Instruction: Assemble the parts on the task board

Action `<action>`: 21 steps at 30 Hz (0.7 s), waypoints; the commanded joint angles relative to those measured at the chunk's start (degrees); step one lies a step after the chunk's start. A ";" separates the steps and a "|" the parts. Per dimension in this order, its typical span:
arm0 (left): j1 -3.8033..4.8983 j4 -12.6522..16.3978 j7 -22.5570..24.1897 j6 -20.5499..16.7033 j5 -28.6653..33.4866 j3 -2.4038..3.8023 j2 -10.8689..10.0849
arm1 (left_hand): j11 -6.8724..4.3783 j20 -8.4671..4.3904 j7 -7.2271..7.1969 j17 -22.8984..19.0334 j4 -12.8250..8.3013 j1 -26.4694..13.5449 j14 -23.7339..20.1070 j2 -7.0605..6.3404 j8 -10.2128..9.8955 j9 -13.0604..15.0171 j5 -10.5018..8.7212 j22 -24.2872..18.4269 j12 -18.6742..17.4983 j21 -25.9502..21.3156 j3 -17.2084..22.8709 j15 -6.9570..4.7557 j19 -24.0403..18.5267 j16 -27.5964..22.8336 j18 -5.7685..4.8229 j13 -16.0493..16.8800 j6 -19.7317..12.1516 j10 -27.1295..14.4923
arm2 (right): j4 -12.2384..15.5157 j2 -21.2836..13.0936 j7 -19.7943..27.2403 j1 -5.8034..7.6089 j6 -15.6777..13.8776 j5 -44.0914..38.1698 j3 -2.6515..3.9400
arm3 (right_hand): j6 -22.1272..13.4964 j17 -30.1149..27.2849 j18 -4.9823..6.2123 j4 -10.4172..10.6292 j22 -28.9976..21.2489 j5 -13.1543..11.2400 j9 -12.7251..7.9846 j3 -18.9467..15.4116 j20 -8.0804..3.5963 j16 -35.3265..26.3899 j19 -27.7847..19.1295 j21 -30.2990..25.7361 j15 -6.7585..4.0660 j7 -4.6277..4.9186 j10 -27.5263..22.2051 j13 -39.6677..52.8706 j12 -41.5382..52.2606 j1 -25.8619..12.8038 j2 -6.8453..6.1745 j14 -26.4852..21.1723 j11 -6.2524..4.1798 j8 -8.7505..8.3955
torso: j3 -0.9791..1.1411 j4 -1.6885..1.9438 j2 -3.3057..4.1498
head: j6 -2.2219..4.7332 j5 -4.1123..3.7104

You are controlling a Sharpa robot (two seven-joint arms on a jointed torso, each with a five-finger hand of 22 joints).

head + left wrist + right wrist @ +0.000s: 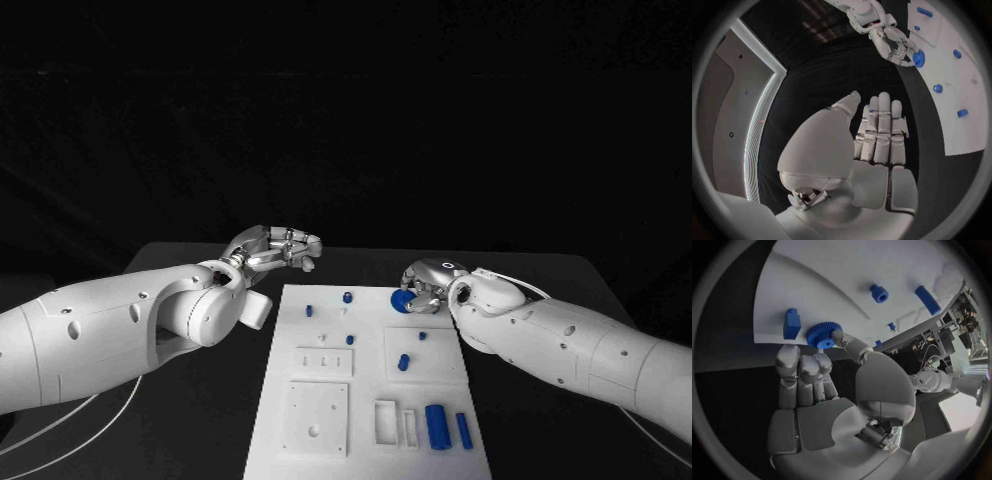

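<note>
**Right hand on blue gear at far end of task board; left hand free**

Task board [368, 400]: white plate lying lengthwise down the middle of the black table [548, 270], running from near the robot to the far side.

Right hand [427, 285]: at the far right corner of the board. The wrist view shows the thumb and a fingertip [842, 337] closed on a blue gear [823, 334] with a toothed rim; the gear sits at the board's edge, just beside a blue block [792, 323] standing on the board. In the head view the same gear appears as a round blue disc right against the hand. Cannot tell whether the gear is lifted or resting on the board.

Left hand [274, 250]: off the board, above the table past the board's far left corner. Holds nothing. Its wrist view shows the fingers [882, 125] straight and lying side by side, the thumb a little apart from them; in the head view the fingers look partly bent.

Other parts on the board: small blue peg [348, 297] and another [309, 311] near the far end, a blue piece [404, 362] on the raised square mid-board, and two blue bars [436, 427] [463, 430] lying side by side at the near right.
</note>
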 commanded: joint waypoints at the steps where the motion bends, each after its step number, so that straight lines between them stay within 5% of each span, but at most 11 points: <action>1: 0.08 0.16 0.49 0.24 -0.17 0.05 0.04 | 0.13 0.10 0.29 -0.07 -0.38 -0.63 -0.45 0.10 -0.24 0.07 -0.10 0.80 -0.25 -0.39 -0.06 -0.01 -0.27 -0.39 -0.25 0.05 0.02 0.10 | 1.01 -0.15 -2.33 -1.01 -0.34 -6.63 -0.61 | 4.49 0.13 5.81 0.27 0.92 -0.11 0.20 0.24 0.06 -0.29 -0.14 0.25 -0.50 0.07 0.27 0.02 0.17 -0.33 -0.06 0.14 -0.25 0.35 | -0.02 0.07 0.00 | 0.05 -0.06; 14: 0.08 0.18 0.56 0.04 -0.17 0.06 -0.20 | 0.13 0.10 0.29 -0.08 -0.49 -0.61 -0.45 0.13 -0.27 0.09 -0.04 0.80 -0.31 -0.40 0.04 -0.01 -0.27 -0.40 -0.24 0.07 0.03 0.12 | 7.32 -0.84 -6.53 0.06 -7.10 -15.97 -0.57 | 5.38 1.11 5.81 3.51 0.73 -3.39 0.49 3.14 -0.74 -0.62 0.95 0.69 -0.91 -0.33 2.24 0.11 1.18 0.67 -3.40 0.59 -0.65 0.37 | -0.04 0.03 0.02 | 0.40 0.15; 21: 0.08 0.37 0.57 -0.03 -0.18 0.06 -0.32 | 0.13 0.10 0.29 -0.08 -0.54 -0.60 -0.45 0.13 -0.29 0.10 -0.01 0.80 -0.34 -0.41 0.07 -0.01 -0.27 -0.40 -0.24 0.08 0.03 0.12 | 10.50 -0.17 -8.00 0.06 -7.88 -18.95 -0.58 | 5.66 1.44 5.81 5.18 0.76 -5.66 0.55 4.97 -0.86 -0.87 1.24 0.93 -0.98 -0.41 2.60 -0.01 1.23 1.39 -4.70 0.74 -0.72 0.30 | -0.04 0.05 0.06 | 0.41 0.43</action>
